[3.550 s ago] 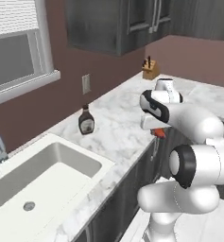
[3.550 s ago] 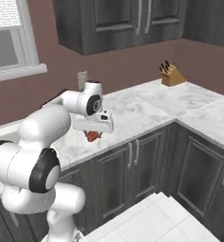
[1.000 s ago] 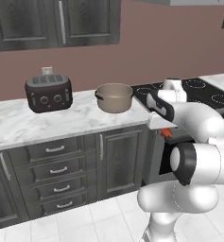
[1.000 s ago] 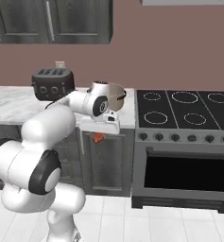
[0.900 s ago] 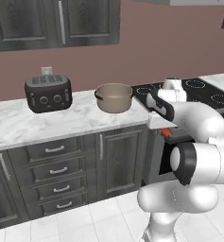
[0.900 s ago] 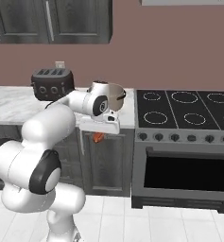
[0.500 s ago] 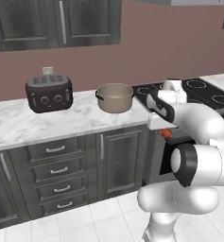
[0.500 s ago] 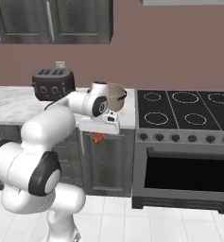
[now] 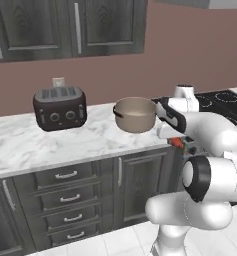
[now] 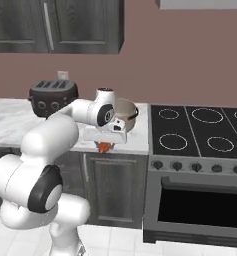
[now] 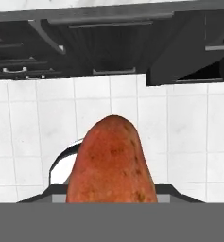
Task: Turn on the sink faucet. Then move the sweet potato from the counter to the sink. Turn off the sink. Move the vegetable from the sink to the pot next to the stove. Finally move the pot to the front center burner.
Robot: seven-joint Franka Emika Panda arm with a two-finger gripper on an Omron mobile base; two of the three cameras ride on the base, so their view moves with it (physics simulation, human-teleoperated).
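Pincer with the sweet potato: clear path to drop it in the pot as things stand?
Probably yes. The pincer holds the sweet potato at about counter height; the pot is open and uncovered.

Counter [image 9: 65, 142]: white marble, grey veining, smooth polish. Cabinets [image 9: 65, 200]: dark grey wood grain, matt, metal bar handles. Pot [image 9: 135, 114]: brushed tan-grey metal, dull sheen. Toaster [image 9: 59, 107]: dark, slightly glossy casing. Stove [image 10: 200, 131]: black glass top, steel front. Sweet potato [image 11: 112, 165]: orange-red skin, rough, speckled, matt. Floor [image 11: 179, 123]: white tile, smooth.
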